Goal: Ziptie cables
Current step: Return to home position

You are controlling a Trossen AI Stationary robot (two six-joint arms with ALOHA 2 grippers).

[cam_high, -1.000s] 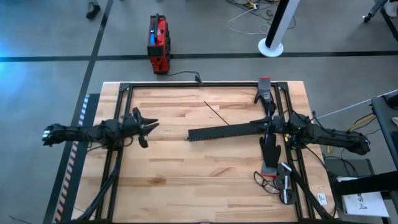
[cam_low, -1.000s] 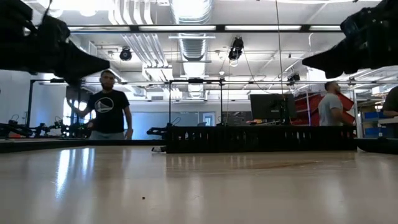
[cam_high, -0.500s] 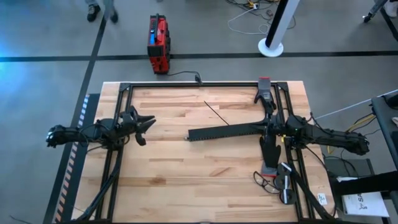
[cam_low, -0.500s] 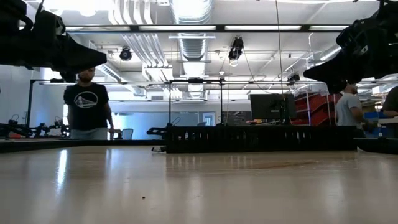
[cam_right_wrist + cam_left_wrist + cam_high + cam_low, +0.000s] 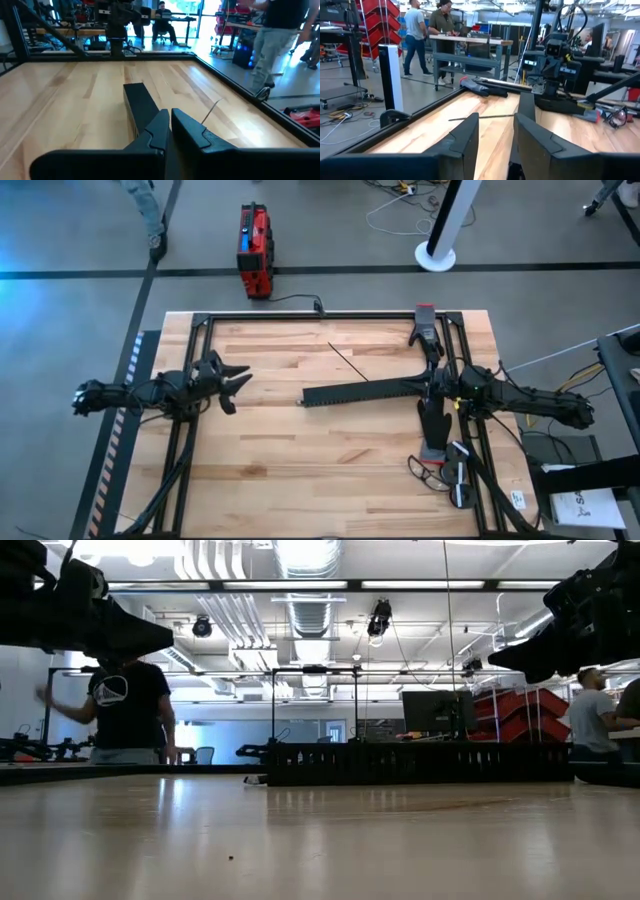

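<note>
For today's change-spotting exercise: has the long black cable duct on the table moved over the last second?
No. In the high view the cable duct keeps the same slant and its left end sits on the same plank of the table.

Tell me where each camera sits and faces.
High: overhead, straight down on the table; both arms, left gripper open, right gripper shut.
Low: table height, level across at the duct and room; arms in top corners.
Left wrist: faces the right arm across the table; own fingers at bottom.
Right wrist: faces along the duct toward the left arm; own fingers at bottom.
Shared: both wrist views see the duct.
</note>
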